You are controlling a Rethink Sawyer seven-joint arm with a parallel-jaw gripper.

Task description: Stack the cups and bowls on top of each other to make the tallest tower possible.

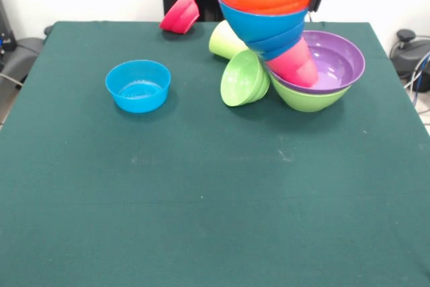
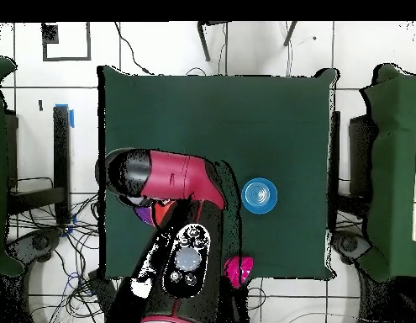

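arm [image 2: 165, 181] bent over tower [image 1: 295, 38]

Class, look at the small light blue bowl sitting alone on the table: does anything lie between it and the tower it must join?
Yes. From the small light blue bowl, bare green table runs toward the tower, but a lime green bowl lying on its side leans against the tower's near flank, directly on that line. The overhead view hides the tower under the arm.

I see the tower [image 1: 295, 45] far right on the table [image 1: 201, 199], top tilted toward 10 o'clock. One bowl [image 1: 243, 77] touches its 9 o'clock side; another [image 1: 138, 85] well apart at 9; a third [image 1: 180, 13] at 11.
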